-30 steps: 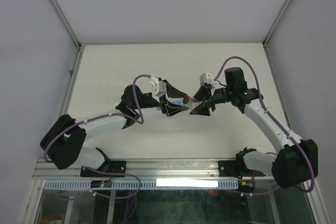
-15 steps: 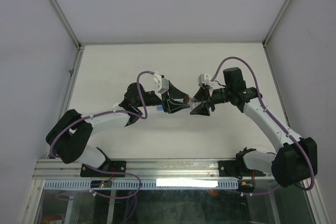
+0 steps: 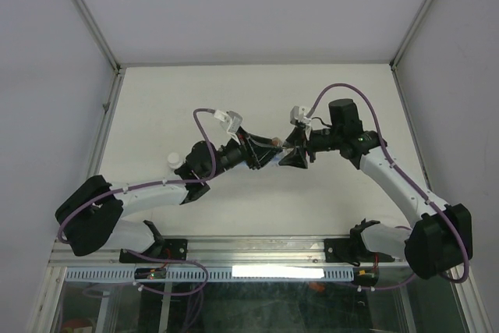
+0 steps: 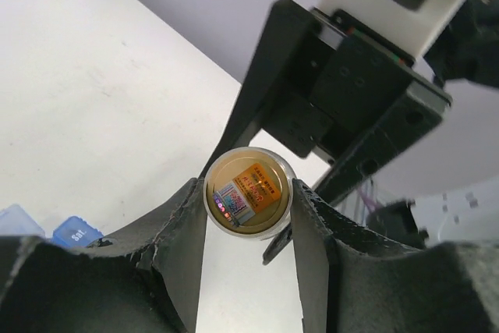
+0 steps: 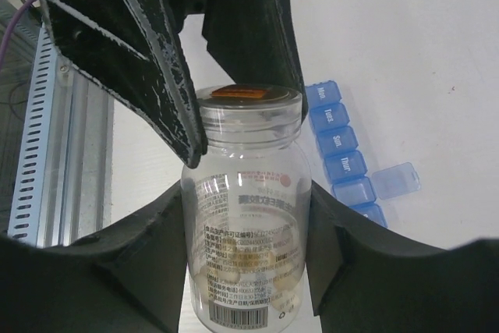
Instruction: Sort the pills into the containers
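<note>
Right gripper is pinching the clear bottle, pills inside; left gripper is clamping its top. Blue containers are lying just left of the right gripper. I'm judging that opposing pulls are risking a spill.

— Where is the bottle?
— Over the middle of the table, lying sideways between the two grippers. The left gripper clamps its left end, and the right gripper grips its body from the right.
— And the pills?
— In the bottle, gathered at the right gripper's end.
— The pill box?
— On the table below the grippers. From the right wrist, its row of compartments runs just beside the bottle.
— Anything else?
— A small cap sits on the table at the left, just beside the left arm, well apart from the bottle.
</note>
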Available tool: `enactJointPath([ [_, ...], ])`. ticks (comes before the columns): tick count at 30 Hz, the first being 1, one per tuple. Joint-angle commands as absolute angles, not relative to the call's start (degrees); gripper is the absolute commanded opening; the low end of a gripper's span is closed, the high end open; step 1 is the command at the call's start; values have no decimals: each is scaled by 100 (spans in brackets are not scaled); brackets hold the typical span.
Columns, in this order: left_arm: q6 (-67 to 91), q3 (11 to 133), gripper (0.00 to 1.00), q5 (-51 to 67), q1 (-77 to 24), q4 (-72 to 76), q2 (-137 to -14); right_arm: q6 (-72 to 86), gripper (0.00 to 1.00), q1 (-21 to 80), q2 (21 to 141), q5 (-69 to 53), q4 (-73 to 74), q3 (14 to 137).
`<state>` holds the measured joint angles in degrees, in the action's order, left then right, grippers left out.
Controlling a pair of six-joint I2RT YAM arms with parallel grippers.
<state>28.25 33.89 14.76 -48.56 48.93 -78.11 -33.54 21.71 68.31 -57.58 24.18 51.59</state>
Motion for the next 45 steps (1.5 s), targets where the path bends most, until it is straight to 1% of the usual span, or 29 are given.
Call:
enactJointPath([
  [1,3714,3372,0,-823,-5515,4803,-7504,-2988,0,2129,6695,-4953,1627,5147],
  [6,3809,3484,0,-415,-5533,5042,-7665,-3046,0,2131,6744,-5155,1700,5173],
  [7,3757,3430,8,-286,-5529,5197,-7635,-3073,0,2121,6740,-5275,1735,5173],
  [8,3671,3331,28,-159,-5528,5421,-7582,-3095,0,2097,6733,-5448,1766,5167],
  [9,3587,3177,52,-33,-5522,5730,-7515,-3132,0,2066,6725,-5612,1812,5167],
  [10,3472,2984,73,55,-5520,6009,-7427,-3199,0,2046,6725,-5773,1865,5172],
  [11,3357,2802,90,160,-5520,6301,-7330,-3283,0,2026,6715,-5915,1936,5168],
  [12,3153,2615,98,279,-5507,6521,-7237,-3357,0,2010,6701,-6005,1992,5167],
  [14,2797,2374,99,642,-5355,6752,-7058,-3444,0,2005,6688,-6094,2049,5171],
  [19,2274,2207,99,1954,-4955,6831,-6741,-3706,0,2004,6756,-6295,2285,5223],
  [24,1516,2099,99,2566,-4942,6981,-6610,-4107,0,2004,6732,-6604,2573,5236],
  [27,1142,2117,99,2676,-4934,6837,-6595,-4323,0,2007,6743,-6728,2740,5254],
  [33,580,2445,99,2685,-4935,5850,-6601,-4581,0,2006,6797,-6783,2880,5239],
  [40,398,2600,99,3127,-4878,5777,-6750,-4899,0,2004,6831,-6793,3061,5235],
  [45,529,2673,99,3486,-4737,6031,-6937,-5048,0,2006,6807,-6815,3131,5220],
])
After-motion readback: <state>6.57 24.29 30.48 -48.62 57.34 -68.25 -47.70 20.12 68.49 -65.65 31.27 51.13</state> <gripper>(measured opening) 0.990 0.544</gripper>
